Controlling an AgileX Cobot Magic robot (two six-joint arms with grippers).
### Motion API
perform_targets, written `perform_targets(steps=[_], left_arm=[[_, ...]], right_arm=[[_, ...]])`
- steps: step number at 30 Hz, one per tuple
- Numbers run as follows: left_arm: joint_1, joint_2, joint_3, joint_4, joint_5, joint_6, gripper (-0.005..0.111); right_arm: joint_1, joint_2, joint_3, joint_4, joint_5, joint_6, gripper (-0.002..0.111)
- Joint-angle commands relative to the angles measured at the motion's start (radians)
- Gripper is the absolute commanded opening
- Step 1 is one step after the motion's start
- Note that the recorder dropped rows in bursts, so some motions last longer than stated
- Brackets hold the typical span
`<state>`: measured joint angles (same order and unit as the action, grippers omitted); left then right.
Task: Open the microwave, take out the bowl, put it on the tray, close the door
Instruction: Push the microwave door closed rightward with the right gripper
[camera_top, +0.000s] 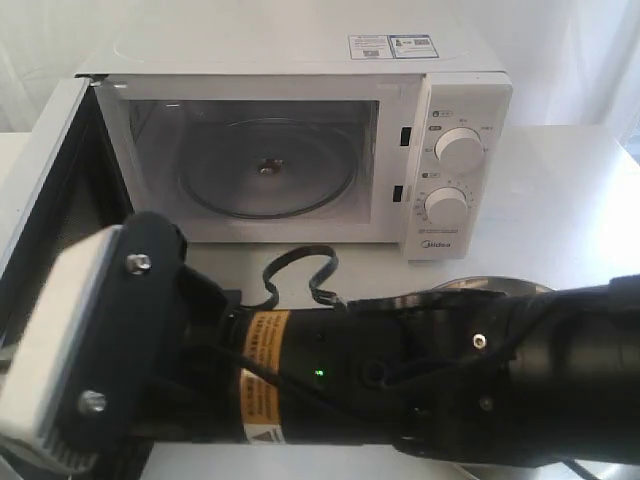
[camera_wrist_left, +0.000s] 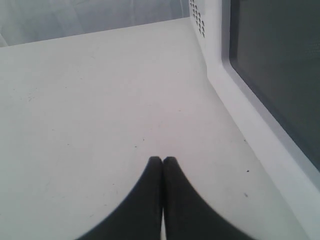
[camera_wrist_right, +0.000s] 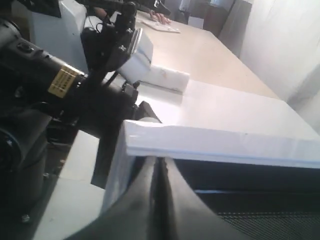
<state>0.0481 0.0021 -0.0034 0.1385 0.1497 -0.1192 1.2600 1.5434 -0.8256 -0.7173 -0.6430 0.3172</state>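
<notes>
The white microwave (camera_top: 300, 60) stands with its door (camera_top: 40, 190) swung wide to the left. Only the glass turntable (camera_top: 268, 168) lies inside. The bowl is not in view. A sliver of the silver tray (camera_top: 490, 288) shows behind my right arm (camera_top: 400, 380), which reaches across the front to the left. My right gripper (camera_wrist_right: 159, 161) is shut and empty, its tips at the door's white edge (camera_wrist_right: 225, 142) on the dark mesh side (camera_wrist_right: 270, 225). My left gripper (camera_wrist_left: 162, 160) is shut and empty, high over the table beside the door's outer window (camera_wrist_left: 280, 65).
The microwave's side vents (camera_wrist_left: 197, 20) are just beyond the door. The left arm (camera_wrist_right: 50, 80) stands close behind the door's outer side. Two round knobs (camera_top: 460, 150) sit on the right panel. A black cable loop (camera_top: 300, 265) sticks up from my right arm before the microwave.
</notes>
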Motion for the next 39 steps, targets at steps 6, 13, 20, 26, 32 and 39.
perform_targets(steps=[6, 13, 20, 26, 32, 39], left_arm=[[-0.001, -0.002, 0.003, -0.003, -0.001, -0.006, 0.000], [-0.001, -0.002, 0.003, -0.003, -0.001, -0.006, 0.000], [-0.001, -0.002, 0.003, -0.003, -0.001, -0.006, 0.000], [-0.001, -0.002, 0.003, -0.003, -0.001, -0.006, 0.000], [-0.001, -0.002, 0.003, -0.003, -0.001, -0.006, 0.000], [-0.001, -0.002, 0.003, -0.003, -0.001, -0.006, 0.000]], right_arm=[[0.012, -0.102, -0.095, 0.087, 0.261, -0.102, 0.000], [0.055, -0.105, -0.097, 0.121, 0.274, -0.105, 0.000], [0.159, -0.103, -0.106, 0.119, 0.245, -0.105, 0.000], [0.283, -0.058, -0.168, 0.047, 0.413, -0.100, 0.000], [0.292, 0.020, -0.217, 0.105, 0.456, -0.068, 0.000], [0.292, 0.063, -0.231, 0.163, 0.469, -0.089, 0.000]])
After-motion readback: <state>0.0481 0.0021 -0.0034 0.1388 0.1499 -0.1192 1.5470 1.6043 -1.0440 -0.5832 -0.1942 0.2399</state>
